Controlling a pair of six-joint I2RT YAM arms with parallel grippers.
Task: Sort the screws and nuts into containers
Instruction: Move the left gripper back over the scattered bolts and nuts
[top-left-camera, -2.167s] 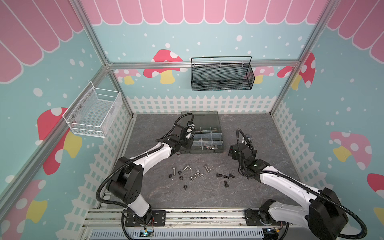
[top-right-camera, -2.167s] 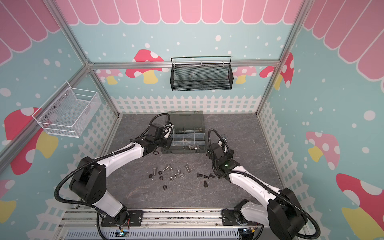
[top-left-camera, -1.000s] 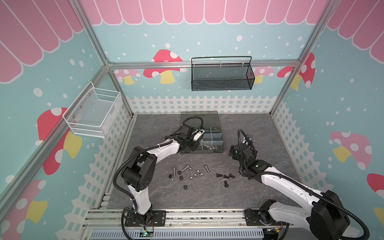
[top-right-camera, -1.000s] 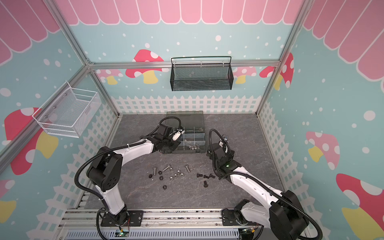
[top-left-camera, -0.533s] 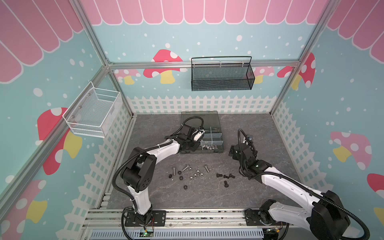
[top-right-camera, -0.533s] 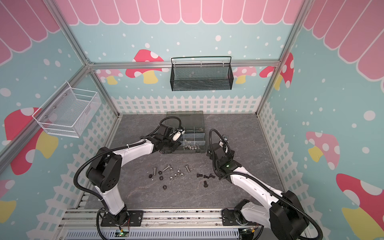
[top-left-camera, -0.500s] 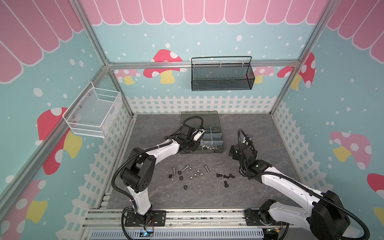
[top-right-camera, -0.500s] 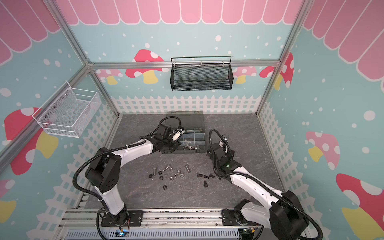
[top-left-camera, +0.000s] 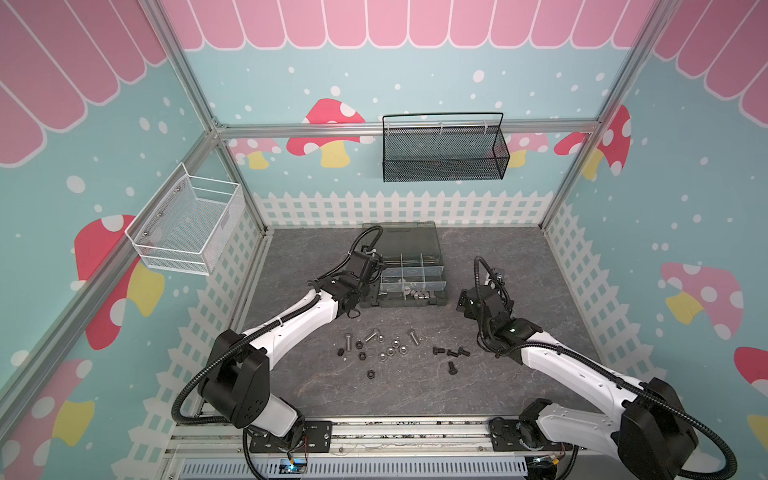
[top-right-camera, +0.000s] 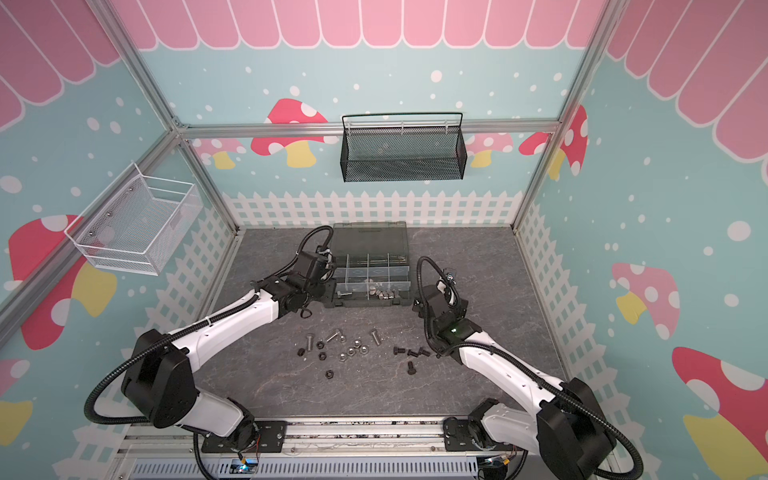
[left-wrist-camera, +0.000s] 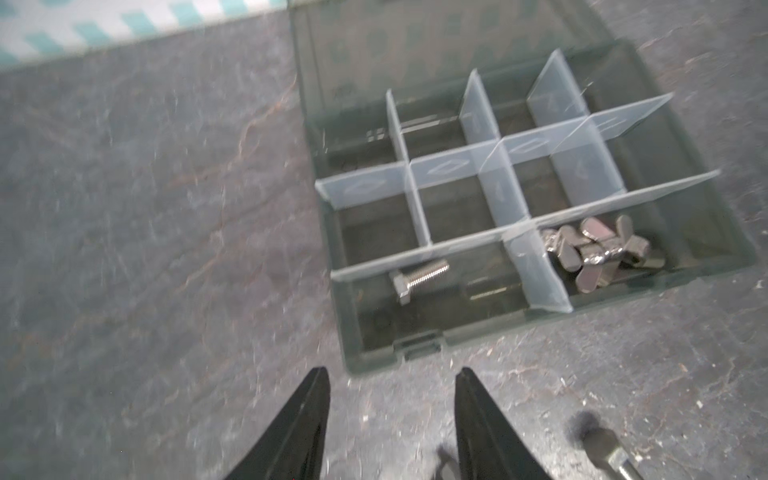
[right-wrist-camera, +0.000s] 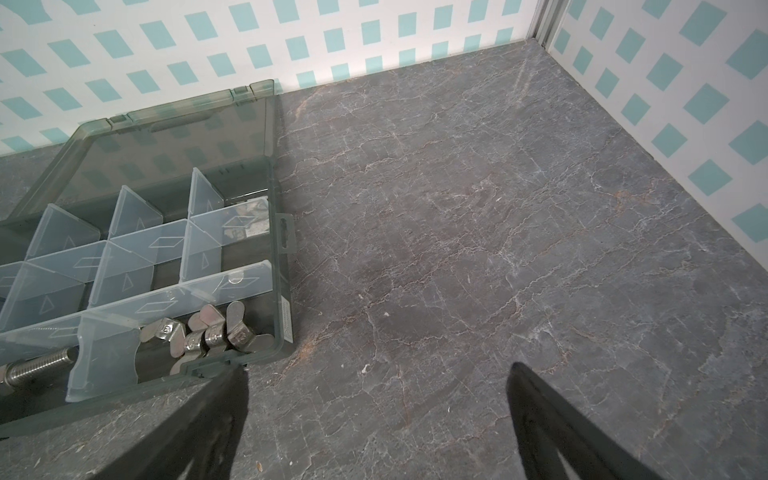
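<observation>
The dark grey case (top-left-camera: 405, 303) (top-right-camera: 365, 304) lies open at the back of the table, its containers (left-wrist-camera: 457, 208) set off by light dividers. One silver screw (left-wrist-camera: 419, 276) lies in the front left compartment. Several silver wing nuts (left-wrist-camera: 598, 253) (right-wrist-camera: 208, 332) fill the front right one. Loose silver screws (top-left-camera: 413, 336), silver nuts (top-left-camera: 392, 351), black nuts (top-left-camera: 371, 374) and black screws (top-left-camera: 451, 353) are scattered in front of the case. My left gripper (left-wrist-camera: 393, 374) (top-left-camera: 356, 301) is open and empty just off the case's front left corner. Off the front right corner, my right gripper (right-wrist-camera: 377, 370) (top-left-camera: 461, 301) stands wide open, holding nothing.
The case's smoky lid (top-left-camera: 401, 239) lies flat towards the back wall. A black mesh basket (top-left-camera: 444, 153) hangs on that wall and a white wire basket (top-left-camera: 187, 226) on the left wall. White fence panels (top-left-camera: 399, 208) edge the grey table.
My left gripper has drawn back from over the case to its front left corner, and its jaws have spread apart. The right arm has not moved.
</observation>
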